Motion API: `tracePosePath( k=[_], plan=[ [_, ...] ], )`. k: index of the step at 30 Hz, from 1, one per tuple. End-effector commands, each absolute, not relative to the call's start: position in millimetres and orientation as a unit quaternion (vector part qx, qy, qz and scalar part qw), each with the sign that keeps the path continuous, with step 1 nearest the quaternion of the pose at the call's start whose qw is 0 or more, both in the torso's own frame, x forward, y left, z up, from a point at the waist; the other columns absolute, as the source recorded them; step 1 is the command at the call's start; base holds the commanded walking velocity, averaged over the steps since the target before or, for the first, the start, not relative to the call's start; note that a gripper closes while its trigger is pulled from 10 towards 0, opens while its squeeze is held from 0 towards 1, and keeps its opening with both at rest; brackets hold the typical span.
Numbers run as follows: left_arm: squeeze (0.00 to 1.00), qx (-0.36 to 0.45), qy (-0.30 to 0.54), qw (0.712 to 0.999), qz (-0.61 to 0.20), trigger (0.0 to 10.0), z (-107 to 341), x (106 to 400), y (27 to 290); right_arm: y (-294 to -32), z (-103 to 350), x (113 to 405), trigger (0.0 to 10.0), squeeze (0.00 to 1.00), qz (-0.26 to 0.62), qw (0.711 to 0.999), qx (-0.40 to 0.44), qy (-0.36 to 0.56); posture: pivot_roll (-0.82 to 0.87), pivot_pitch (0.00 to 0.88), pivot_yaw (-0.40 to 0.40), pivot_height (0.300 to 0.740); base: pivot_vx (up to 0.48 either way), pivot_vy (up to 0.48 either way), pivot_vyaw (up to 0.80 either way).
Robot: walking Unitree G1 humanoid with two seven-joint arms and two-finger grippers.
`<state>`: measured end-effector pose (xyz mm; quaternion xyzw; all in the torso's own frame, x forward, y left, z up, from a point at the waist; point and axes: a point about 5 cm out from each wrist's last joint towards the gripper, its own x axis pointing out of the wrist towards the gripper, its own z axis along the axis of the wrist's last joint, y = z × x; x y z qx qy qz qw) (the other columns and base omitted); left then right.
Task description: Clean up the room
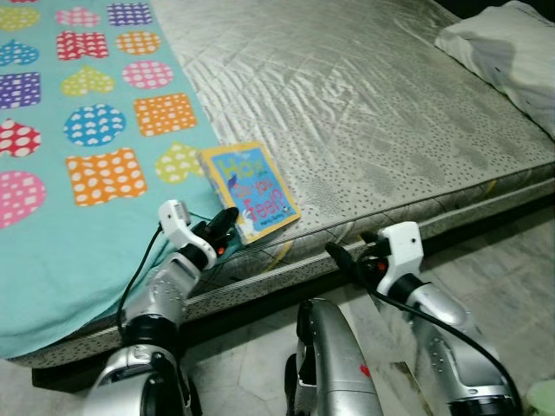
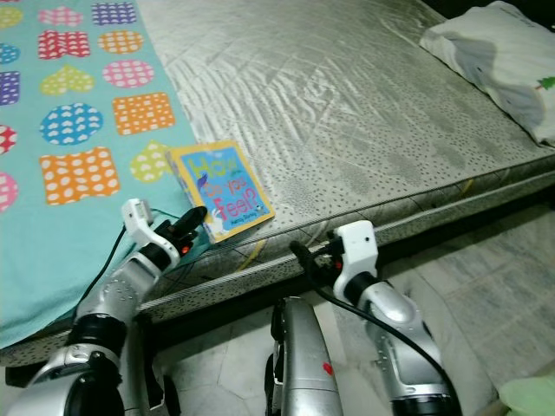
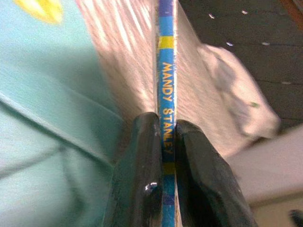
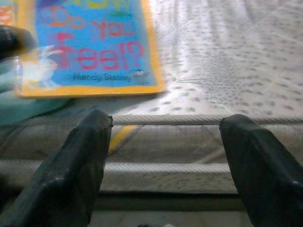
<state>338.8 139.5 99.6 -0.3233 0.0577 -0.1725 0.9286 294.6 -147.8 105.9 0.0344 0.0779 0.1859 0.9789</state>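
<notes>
Book (image 1: 251,191) is held up above the mattress (image 1: 373,113) near its front edge, clear of the teal blanket (image 1: 78,173) with coloured hearts. Left gripper (image 3: 163,156) is clamped on the book's spine edge — fingers pressed flat against both faces. Right gripper (image 4: 165,161) hovers at the mattress's front edge, jaws spread wide and empty — the book is beyond and to its left, apart. Pillow (image 1: 507,52) rests at the far right corner.

Book (image 1: 251,190): thin, blue cover with yellow border; title "How do you feel?", author Mandy Stanley
Pose: tilted, cover up
Place: near the mattress (image 1: 373,104) front edge, in the air; near corner pinched by left gripper (image 1: 222,227)
</notes>
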Motion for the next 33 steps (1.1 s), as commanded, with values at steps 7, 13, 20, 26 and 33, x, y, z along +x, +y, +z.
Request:
tracePosePath(
  k=[7, 13, 20, 26, 33],
  plan=[
    [0.0, -0.211, 0.004, 0.972, -0.1, 0.0, 122, 291, 162, -134, 114, 300, 10.0, 0.0, 0.126, 0.988, 0.078, 0.05, 0.01, 0.135, -0.065, 0.537, 0.0, 0.0, 0.0],
    [0.0, -0.182, 0.019, 0.982, -0.052, 0.0, 121, 248, 174, -130, 121, 310, 10.0, 0.0, 0.098, 0.988, 0.113, 0.033, 0.06, 0.121, -0.064, 0.537, 0.0, 0.0, 0.0],
    [0.0, -0.196, 0.044, 0.979, -0.036, 0.0, 112, 241, 173, -124, 127, 320, 10.0, 0.0, 0.102, 0.984, 0.141, 0.027, 0.06, 0.107, -0.062, 0.537, 0.0, 0.0, -0.43],
    [0.0, -0.199, 0.053, 0.976, -0.072, 0.0, 113, 247, 155, -130, 131, 322, 10.0, 0.0, 0.092, 0.986, 0.139, 0.02, 0.04, 0.095, -0.053, 0.569, 0.0, 0.0, -0.07],
    [0.0, -0.2, 0.059, 0.975, -0.08, 0.0, 112, 246, 150, -131, 129, 322, 10.0, 0.0, 0.091, 0.986, 0.139, 0.021, 0.05, 0.09, -0.056, 0.605, 0.0, 0.0, 0.0]
  ],
)
